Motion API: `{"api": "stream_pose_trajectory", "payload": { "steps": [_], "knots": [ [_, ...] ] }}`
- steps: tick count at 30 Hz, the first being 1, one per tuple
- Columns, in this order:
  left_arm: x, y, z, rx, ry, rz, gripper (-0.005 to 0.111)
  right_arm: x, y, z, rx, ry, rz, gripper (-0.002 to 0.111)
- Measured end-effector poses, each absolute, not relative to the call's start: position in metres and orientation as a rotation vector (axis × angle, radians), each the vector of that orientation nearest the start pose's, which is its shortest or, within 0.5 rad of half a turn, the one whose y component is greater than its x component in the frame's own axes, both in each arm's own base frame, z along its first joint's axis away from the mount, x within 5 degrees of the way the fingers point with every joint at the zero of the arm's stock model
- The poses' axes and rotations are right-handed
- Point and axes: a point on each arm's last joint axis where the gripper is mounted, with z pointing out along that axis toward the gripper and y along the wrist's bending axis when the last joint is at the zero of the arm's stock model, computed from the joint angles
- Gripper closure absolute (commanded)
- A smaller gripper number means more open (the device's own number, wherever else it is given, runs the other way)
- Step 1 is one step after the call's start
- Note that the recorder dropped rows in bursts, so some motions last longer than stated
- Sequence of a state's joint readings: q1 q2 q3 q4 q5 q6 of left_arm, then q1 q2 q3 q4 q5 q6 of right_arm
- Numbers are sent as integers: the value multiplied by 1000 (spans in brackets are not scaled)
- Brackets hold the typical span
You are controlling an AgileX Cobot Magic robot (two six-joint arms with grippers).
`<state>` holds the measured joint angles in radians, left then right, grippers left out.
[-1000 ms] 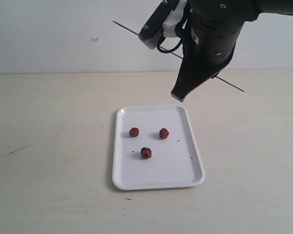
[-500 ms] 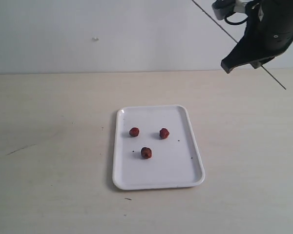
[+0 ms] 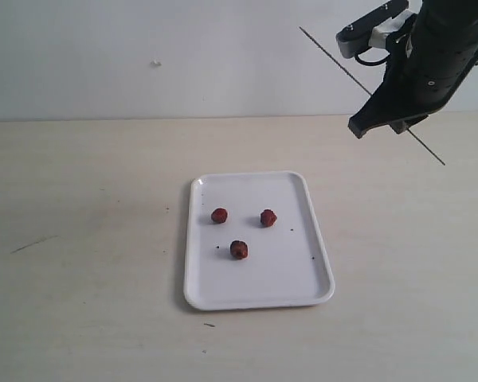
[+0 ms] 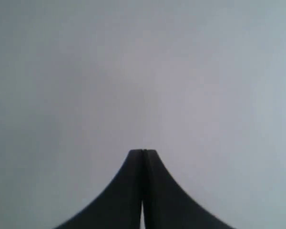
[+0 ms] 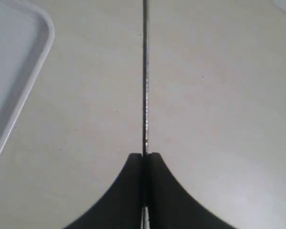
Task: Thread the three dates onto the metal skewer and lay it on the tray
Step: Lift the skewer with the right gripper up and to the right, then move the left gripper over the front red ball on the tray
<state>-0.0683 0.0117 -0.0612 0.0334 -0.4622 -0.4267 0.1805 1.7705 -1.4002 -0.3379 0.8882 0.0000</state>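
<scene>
The three dates (image 3: 219, 216) (image 3: 268, 217) (image 3: 239, 249) lie loose on the white tray (image 3: 279, 274) in the middle of the table. My right gripper (image 3: 386, 123) hangs high at the far right, beyond and to the right of the tray, shut on the metal skewer (image 3: 334, 60), which slants across it with both ends free. In the right wrist view the skewer (image 5: 145, 71) runs straight out from the shut gripper (image 5: 144, 155) above bare table, with the tray's corner (image 5: 9, 47) off to one side. My left gripper (image 4: 143, 151) is shut on nothing and faces a blank grey surface.
The tray rests on a pale wooden table (image 3: 88, 223) with a light wall (image 3: 143, 56) behind it. A thin dark scratch (image 3: 32, 243) marks the table at the left. The left arm is outside the exterior view.
My right arm has swung from above the tray's far edge out to the upper right with the skewer, then come slightly lower and back. The dates and tray have not moved.
</scene>
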Motion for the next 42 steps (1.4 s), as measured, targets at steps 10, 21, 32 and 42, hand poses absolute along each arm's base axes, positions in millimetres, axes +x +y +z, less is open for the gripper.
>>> {"api": "stream_pose_trajectory", "payload": {
  "steps": [10, 21, 32, 42],
  "knots": [
    [99, -13, 366, -145, 1086, -499, 107, 375, 46, 261, -453, 2668, -337, 108],
    [294, -76, 340, 138, 1870, -605, 107, 371, 46, 254, -468, 2699, -340, 108],
    [347, -121, 252, 645, 2045, -527, 107, 372, 45, 253, -484, 2679, -356, 108],
    [372, -45, 264, 657, 1952, 795, 107, 373, 45, 253, -484, 2677, -355, 108]
  ]
}}
